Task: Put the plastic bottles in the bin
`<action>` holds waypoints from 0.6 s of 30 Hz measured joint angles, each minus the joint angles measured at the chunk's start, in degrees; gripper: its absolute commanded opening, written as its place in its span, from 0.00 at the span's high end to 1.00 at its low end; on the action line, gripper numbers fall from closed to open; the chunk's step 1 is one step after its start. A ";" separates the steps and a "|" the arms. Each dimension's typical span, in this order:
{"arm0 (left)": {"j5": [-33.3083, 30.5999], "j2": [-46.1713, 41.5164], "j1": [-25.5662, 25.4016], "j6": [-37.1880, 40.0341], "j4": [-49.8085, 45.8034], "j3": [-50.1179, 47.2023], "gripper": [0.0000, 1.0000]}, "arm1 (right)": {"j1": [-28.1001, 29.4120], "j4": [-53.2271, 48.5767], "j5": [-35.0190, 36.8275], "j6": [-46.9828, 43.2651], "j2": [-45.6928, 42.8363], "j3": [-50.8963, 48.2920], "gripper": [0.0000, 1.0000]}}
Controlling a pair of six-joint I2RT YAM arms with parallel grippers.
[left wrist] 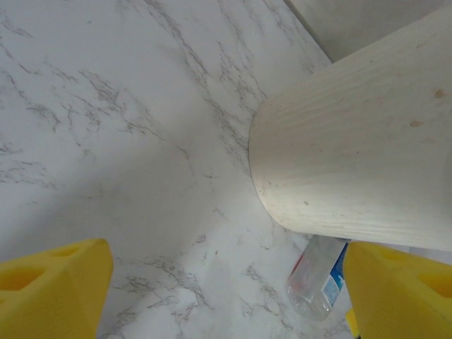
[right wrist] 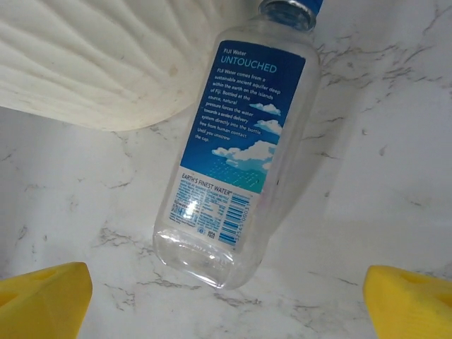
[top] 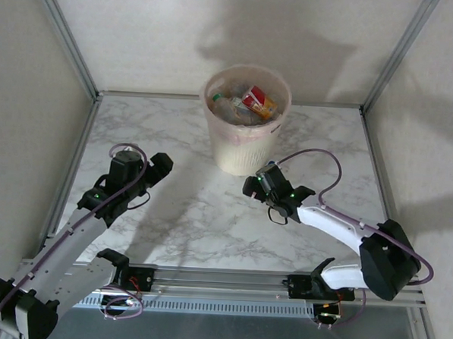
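Clear plastic with a blue label (right wrist: 240, 127) facing up, the one bottle (right wrist: 236, 212) I can see on the marble table (right wrist: 381, 141) lies on its side just beside the foot of the bin (right wrist: 106, 63), cap (right wrist: 289, 7) toward the bin and base toward me. My right gripper (right wrist: 226, 307) hangs directly over it, pads (right wrist: 42, 296) spread wide and holding nothing. The bottle's long axis runs almost straight away between the pads, leaning slightly right, so closing should squeeze it across its width. My left gripper (left wrist: 226, 300), likewise spread and empty, sits well apart on the bin's other side. Other bottles (top: 249, 102) already lie in the bin.
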 measured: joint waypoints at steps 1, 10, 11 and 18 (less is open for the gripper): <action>0.04 0.11 0.00 0.00 -0.02 0.00 0.13 | 0.00 0.11 0.04 0.28 0.72 0.02 0.01; 0.07 0.37 0.00 0.02 -0.02 -0.09 0.12 | 0.04 -0.33 2.32 2.58 7.96 5.11 0.01; 0.07 0.37 0.00 0.02 -0.02 -0.09 0.12 | 0.04 -0.33 2.73 2.89 8.66 5.64 0.01; 0.17 0.39 0.37 0.28 -0.02 -0.11 0.13 | 0.02 -0.61 5.46 5.05 15.15 8.59 0.10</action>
